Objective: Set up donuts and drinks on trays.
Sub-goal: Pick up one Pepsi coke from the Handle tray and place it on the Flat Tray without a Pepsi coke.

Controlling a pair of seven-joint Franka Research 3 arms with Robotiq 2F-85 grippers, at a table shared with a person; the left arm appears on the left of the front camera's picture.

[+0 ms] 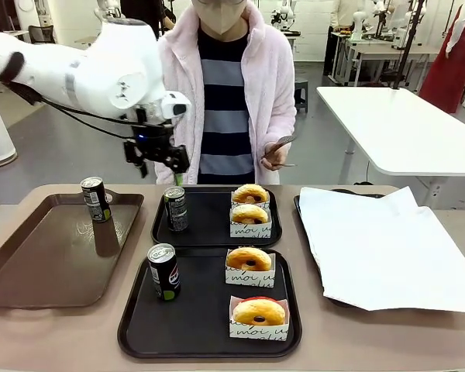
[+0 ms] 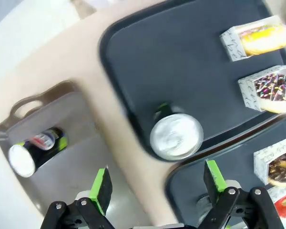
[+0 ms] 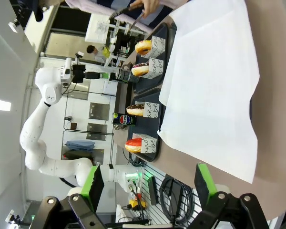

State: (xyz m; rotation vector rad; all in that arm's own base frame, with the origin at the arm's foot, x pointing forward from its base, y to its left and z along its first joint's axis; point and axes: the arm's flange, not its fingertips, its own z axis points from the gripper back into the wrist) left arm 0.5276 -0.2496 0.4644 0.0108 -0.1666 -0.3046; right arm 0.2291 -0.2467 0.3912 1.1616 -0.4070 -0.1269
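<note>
The job looks almost done. The left gripper (image 1: 156, 159) hangs in the air with its fingers apart and nothing between them. Right under it is the far black tray (image 1: 209, 236), which holds one can (image 1: 176, 208) and two donuts (image 1: 250, 209). The can stands just below the gripper. The near black tray (image 1: 198, 329), farther out from the gripper toward the robot, also holds one can (image 1: 163, 271) and two donuts (image 1: 252, 293). So each black tray has a drink and two donuts.

One more can (image 1: 96, 198) stands on the brown tray (image 1: 46, 271), off to the gripper's side. I think that can may be a spare, or it may yet go onto a black tray.

The right gripper (image 3: 148, 186) is spread wide with nothing in it, well away from the donuts, off to the side of the white paper (image 3: 214, 81). The person (image 1: 226, 85) stands across the bench (image 1: 387, 349) holding tongs (image 1: 277, 147).
</note>
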